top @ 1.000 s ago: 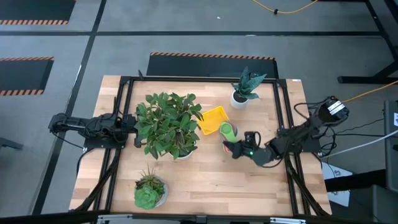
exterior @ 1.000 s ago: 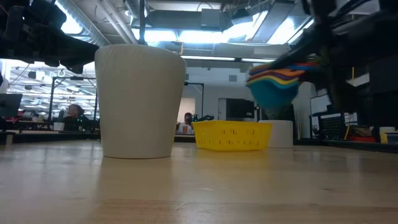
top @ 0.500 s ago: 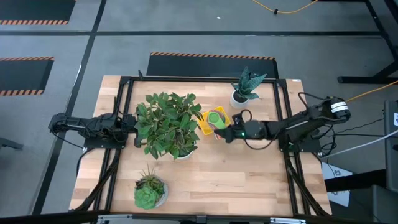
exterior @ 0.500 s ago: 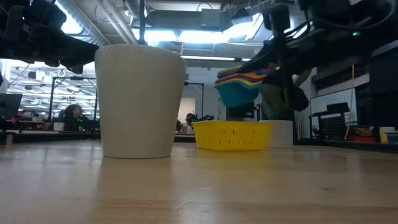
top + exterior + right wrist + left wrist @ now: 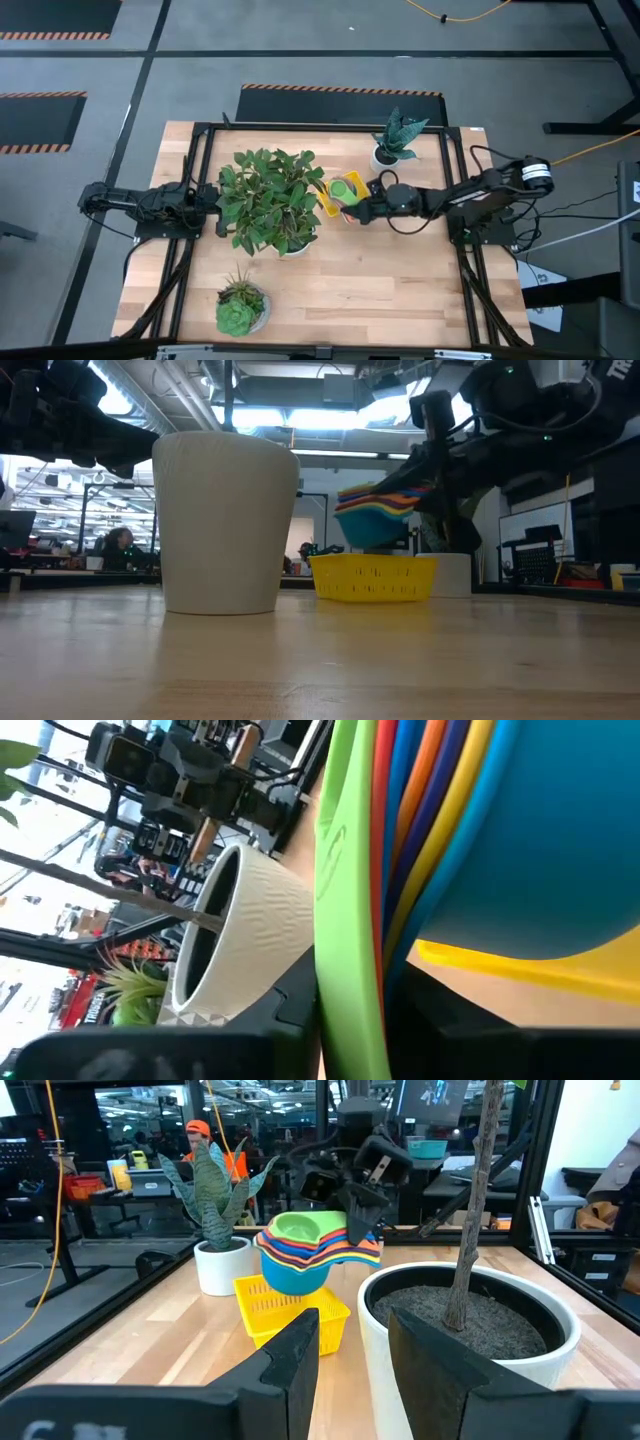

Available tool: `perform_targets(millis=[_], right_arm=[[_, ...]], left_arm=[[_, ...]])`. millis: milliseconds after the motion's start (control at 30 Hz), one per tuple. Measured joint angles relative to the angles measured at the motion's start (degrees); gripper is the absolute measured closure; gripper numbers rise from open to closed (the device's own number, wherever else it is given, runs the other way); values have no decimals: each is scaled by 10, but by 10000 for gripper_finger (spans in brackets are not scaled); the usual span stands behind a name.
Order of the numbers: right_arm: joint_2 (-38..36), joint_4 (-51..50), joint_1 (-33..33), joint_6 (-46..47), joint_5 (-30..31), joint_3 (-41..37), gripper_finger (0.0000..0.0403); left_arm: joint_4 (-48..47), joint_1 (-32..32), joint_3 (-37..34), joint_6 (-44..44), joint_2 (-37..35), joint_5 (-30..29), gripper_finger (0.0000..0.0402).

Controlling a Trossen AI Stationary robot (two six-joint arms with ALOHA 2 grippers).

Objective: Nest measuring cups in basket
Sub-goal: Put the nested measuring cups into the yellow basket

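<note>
Here the right gripper (image 5: 362, 212) is clamped on the flat handles of a nested stack of plastic measuring cups (image 5: 375, 515), green on top and a large blue one at the bottom, with orange and yellow rims showing between. It holds the stack by the handles, so the bowls hang free and level, which suits lowering them as one piece. The stack hovers just above the shallow bright-yellow plastic basket (image 5: 373, 577), apart from it in the low view; the basket sits toward the far edge of the wooden table (image 5: 340, 290), right of centre, between the big leafy plant in a white pot (image 5: 272, 198) and the small spiky plant in a white pot (image 5: 393, 140).

The step in hand looks like the final descent: the cups are already nested, and only setting them inside the basket and letting go remains. The blue bowl should come down within the rim, not on it.

The left gripper (image 5: 350, 1350) waits at the table's left edge behind the leafy plant's pot, its fingers slightly apart and empty.
</note>
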Motion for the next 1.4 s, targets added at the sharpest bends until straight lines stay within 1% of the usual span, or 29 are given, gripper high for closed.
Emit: perform_targets(millis=[267, 800, 900, 1167, 1400], right_arm=[[25, 0, -3, -12, -12, 0, 325], [63, 4, -4, -13, -14, 0, 325], [64, 4, -4, -13, -14, 0, 318], [65, 3, -4, -17, -10, 0, 285], [64, 2, -4, -30, -9, 0, 281]], left_arm=[[0, 0, 0, 0, 0, 0, 285], [0, 0, 0, 0, 0, 0, 285], [0, 0, 0, 0, 0, 0, 285], [0, 0, 0, 0, 0, 0, 285], [0, 0, 0, 0, 0, 0, 285]])
